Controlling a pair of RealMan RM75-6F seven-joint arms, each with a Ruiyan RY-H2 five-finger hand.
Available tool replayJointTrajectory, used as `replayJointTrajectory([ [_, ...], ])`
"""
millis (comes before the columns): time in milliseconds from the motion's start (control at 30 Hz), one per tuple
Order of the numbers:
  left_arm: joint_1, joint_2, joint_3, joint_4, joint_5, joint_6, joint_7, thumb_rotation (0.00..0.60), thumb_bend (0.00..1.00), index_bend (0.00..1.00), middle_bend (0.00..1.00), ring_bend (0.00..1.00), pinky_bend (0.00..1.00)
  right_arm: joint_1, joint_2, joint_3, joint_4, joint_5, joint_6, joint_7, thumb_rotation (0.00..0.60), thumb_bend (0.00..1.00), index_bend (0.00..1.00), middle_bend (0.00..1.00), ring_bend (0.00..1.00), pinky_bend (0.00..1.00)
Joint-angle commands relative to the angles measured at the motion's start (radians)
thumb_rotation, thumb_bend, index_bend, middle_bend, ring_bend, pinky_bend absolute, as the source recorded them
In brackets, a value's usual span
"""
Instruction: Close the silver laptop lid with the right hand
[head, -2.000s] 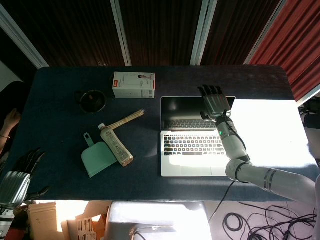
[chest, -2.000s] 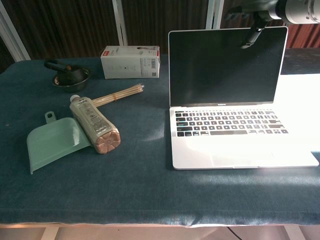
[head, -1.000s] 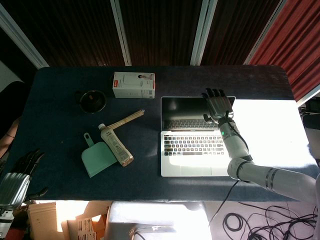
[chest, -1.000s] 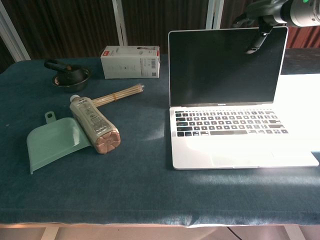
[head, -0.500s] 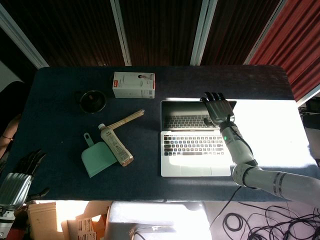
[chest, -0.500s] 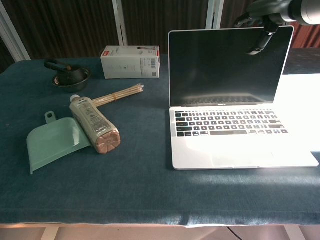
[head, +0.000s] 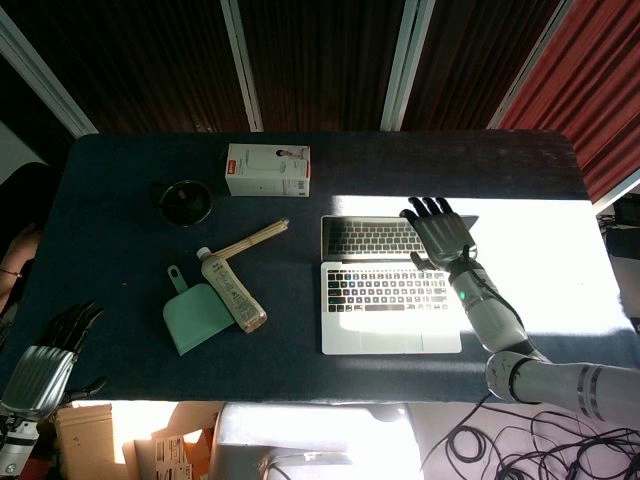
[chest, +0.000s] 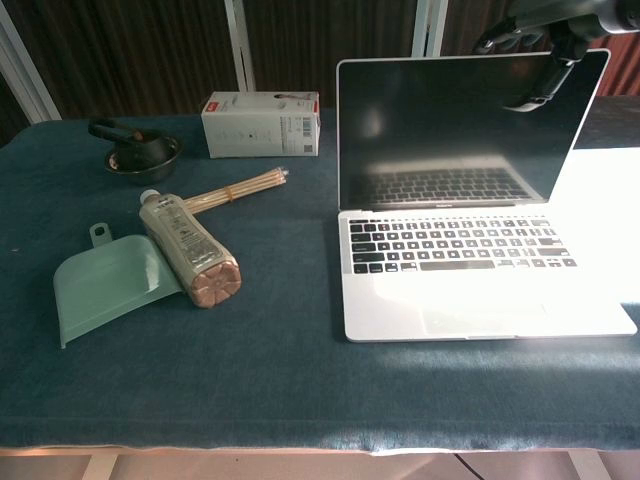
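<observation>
The silver laptop (head: 390, 300) (chest: 470, 285) stands open on the right half of the table, its lid (chest: 460, 125) tilted toward the keyboard. My right hand (head: 440, 232) (chest: 545, 40) rests on the lid's top right edge, fingers spread flat over the back of the lid and the thumb hanging in front of the screen. It holds nothing. My left hand (head: 45, 365) hangs off the table's near left corner, fingers loosely apart and nothing in them.
Left of the laptop lie a bottle (head: 232, 292) (chest: 188, 250), a green dustpan (head: 193, 318) (chest: 105, 285) and a bundle of sticks (head: 255, 240). A white box (head: 267, 170) and a dark bowl (head: 184, 202) stand further back.
My right hand has pushed the lid's top edge toward the keyboard. The screen now leans forward and mirrors the keys. The left hand stays put.
</observation>
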Motion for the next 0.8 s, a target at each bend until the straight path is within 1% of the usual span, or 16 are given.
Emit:
replayJointTrajectory([
  [33, -0.001, -0.002, 0.002, -0.002, 0.003, -0.001, 0.006, 0.6, 0.02, 0.0, 0.03, 0.0, 0.14, -0.016, 0.031, -0.017, -0.042, -0.032, 0.012, 0.004, 0.6, 0.35, 0.2, 0.05, 0.0, 0.0],
  [333, -0.001, -0.005, 0.007, -0.004, 0.012, 0.001, 0.017, 0.6, 0.02, 0.0, 0.03, 0.0, 0.14, -0.052, 0.072, -0.059, -0.111, -0.114, 0.023, 0.012, 0.6, 0.35, 0.19, 0.04, 0.0, 0.0],
  [633, -0.001, -0.005, 0.008, -0.003, 0.015, 0.005, 0.017, 0.6, 0.02, 0.0, 0.03, 0.0, 0.14, -0.095, 0.1, -0.106, -0.193, -0.241, 0.015, 0.02, 0.6, 0.35, 0.19, 0.04, 0.0, 0.0],
  [800, 0.0, -0.005, 0.008, -0.003, 0.015, 0.006, 0.017, 0.6, 0.02, 0.0, 0.03, 0.0, 0.14, -0.116, 0.113, -0.141, -0.227, -0.296, 0.006, 0.011, 0.6, 0.35, 0.18, 0.04, 0.0, 0.0],
])
